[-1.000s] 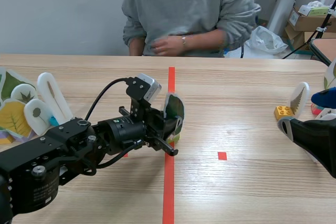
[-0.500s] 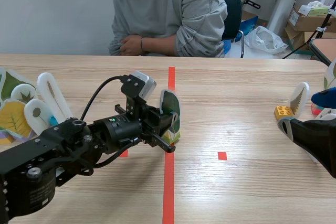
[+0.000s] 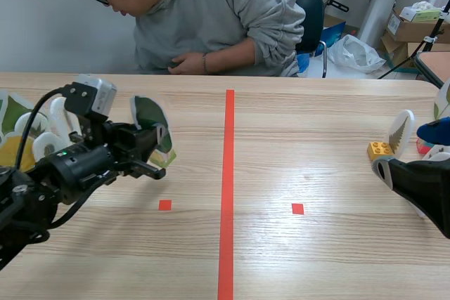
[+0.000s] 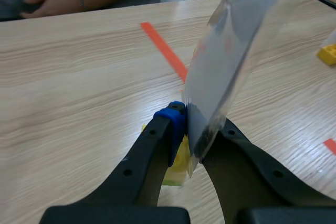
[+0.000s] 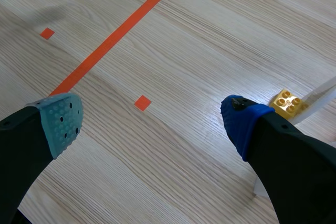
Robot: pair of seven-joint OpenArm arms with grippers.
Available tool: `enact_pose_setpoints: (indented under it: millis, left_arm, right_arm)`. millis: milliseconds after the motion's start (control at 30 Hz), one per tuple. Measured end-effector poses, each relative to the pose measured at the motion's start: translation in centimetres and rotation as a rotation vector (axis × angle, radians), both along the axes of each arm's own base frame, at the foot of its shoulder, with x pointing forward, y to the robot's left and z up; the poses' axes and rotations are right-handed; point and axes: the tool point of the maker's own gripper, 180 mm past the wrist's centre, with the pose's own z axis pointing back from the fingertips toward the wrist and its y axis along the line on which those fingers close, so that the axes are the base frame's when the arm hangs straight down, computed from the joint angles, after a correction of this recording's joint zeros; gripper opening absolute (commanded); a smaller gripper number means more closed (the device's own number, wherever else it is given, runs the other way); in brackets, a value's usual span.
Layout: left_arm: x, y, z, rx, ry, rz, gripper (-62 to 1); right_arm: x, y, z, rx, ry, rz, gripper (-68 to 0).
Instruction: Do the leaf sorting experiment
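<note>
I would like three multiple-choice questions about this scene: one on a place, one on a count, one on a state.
1. On which side of the long tape line is the leaf card?
A. the left arm's side B. on the line C. the right arm's side
2. How many small tape squares are on the table?
A. one B. two C. four
3. The right gripper is:
A. open and empty B. shut on a yellow block C. shut on a card

Answers: 1 A, the left gripper holds it well left of the line. 2 B, one on each side of the line. 3 A, its pads stand wide apart with nothing between.
</note>
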Motion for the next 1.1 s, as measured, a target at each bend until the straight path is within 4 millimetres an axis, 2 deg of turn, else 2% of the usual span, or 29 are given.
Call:
enact_pose_setpoints:
  millis: [333, 567, 833, 1100]
  left_arm:
    - [-0.2, 8.6, -1.1, 0.040, 0.024, 0.281, -57.5]
    - [-0.4, 13.6, -1.3, 0.117, 0.024, 0.404, -57.5]
    - [-1.8, 16.9, -4.2, 0.174, 0.090, 0.475, -57.5]
    - [-1.7, 17.9, -4.5, 0.184, 0.086, 0.515, -57.5]
  right_arm:
    - [0.0, 0.0, 0.0, 0.000, 0.000, 0.000, -14.2]
    - [0.0, 0.0, 0.0, 0.000, -0.001, 0.000, -14.2]
    - [0.0, 0.0, 0.1, 0.002, -0.003, 0.000, -14.2]
    - [0.0, 0.0, 0.1, 0.002, -0.003, 0.000, -14.2]
